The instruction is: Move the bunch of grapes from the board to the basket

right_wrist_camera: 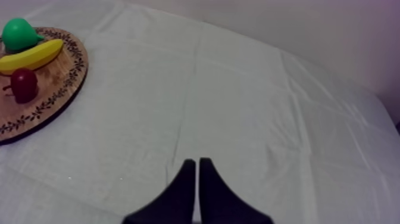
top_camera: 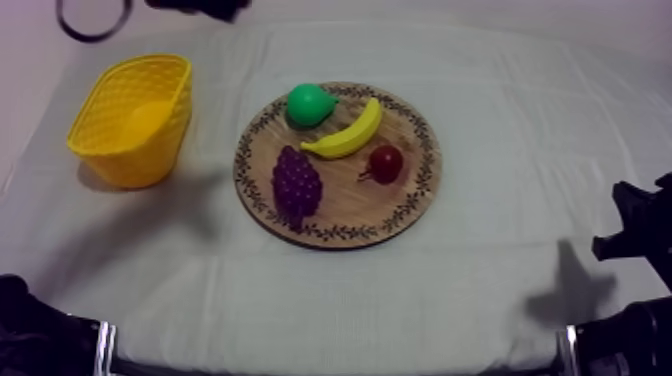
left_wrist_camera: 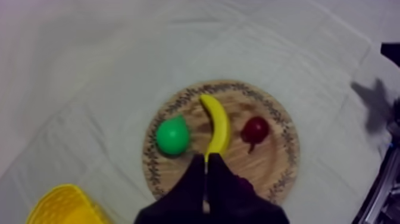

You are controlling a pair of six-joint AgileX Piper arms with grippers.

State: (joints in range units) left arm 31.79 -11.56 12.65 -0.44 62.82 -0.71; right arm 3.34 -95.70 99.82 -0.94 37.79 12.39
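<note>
Right gripper (right_wrist_camera: 196,162), jaws clenched, hangs over bare surface (right_wrist_camera: 238,89), well off the wooden board (top_camera: 350,205). Left gripper (left_wrist_camera: 206,159) — jaws clenched too — hovers at the board's basket-side edge, where the bunch of grapes (top_camera: 297,185) lies, long axis near-to-far; yellow basket (top_camera: 135,118) farther left.

Left tool (left_wrist_camera: 206,159), right tool (right_wrist_camera: 197,161): black wedges

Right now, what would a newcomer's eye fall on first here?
The round wooden board sits mid-table, carrying a purple bunch of grapes, a banana, a green pear and a small red fruit. The yellow basket stands apart at the board's left. My left tool hangs shut above the board.
</note>
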